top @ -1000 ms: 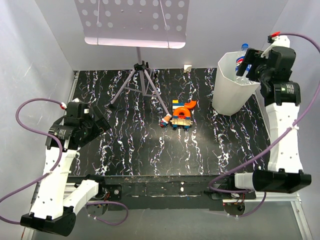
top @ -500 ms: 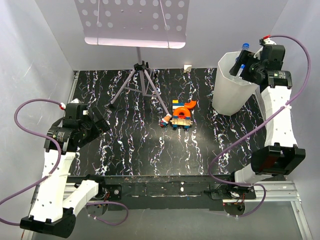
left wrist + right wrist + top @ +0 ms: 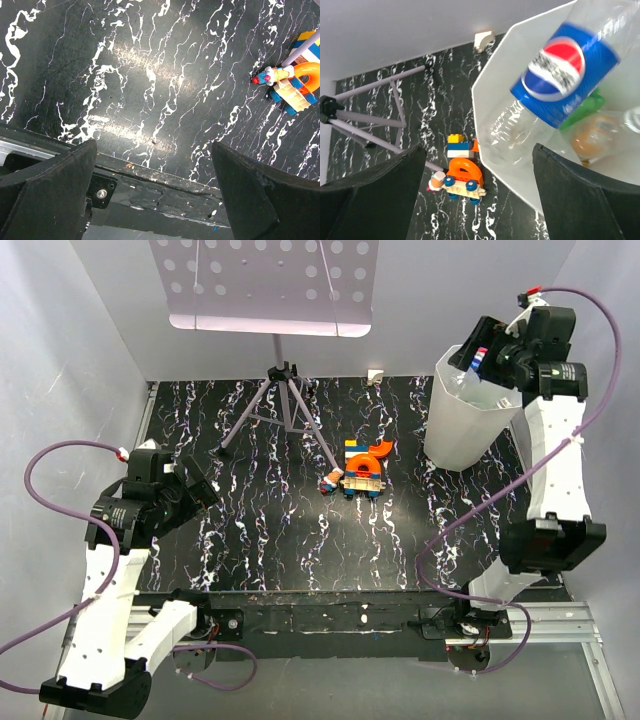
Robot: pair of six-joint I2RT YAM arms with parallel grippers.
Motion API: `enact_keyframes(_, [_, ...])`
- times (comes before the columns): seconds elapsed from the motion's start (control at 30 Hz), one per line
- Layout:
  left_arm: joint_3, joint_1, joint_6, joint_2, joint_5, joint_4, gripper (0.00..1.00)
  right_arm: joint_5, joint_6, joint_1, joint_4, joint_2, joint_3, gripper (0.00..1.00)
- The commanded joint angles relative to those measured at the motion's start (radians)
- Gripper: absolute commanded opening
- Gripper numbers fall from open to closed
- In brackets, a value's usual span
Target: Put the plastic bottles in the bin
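Note:
The clear Pepsi bottle with its blue label lies tilted over the white bin, its base across the rim. Neither finger touches it. My right gripper is open above the bin's rim. From above, the right gripper hovers at the top of the bin, and only the Pepsi bottle's label shows. A green bottle and an orange bottle lie inside the bin. My left gripper is open and empty over the table's near left part, and shows from above as the left gripper.
A pile of orange, blue and yellow toy blocks sits mid-table, just left of the bin, and shows again as the toy blocks and the toy blocks. A music stand on a tripod stands at the back centre. White walls close in three sides.
My right gripper has shifted over the bin's mouth and its jaws have widened. The Pepsi bottle has tipped and dropped lower toward the bin. The left arm barely moved.

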Motion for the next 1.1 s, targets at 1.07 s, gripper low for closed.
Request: enact_keyframes(1.07, [0.043, -0.001, 0.103, 0.058, 0.049, 0.101, 0.99, 0.495, -0.010, 0.179, -0.291, -0.744, -0.617, 0.95])
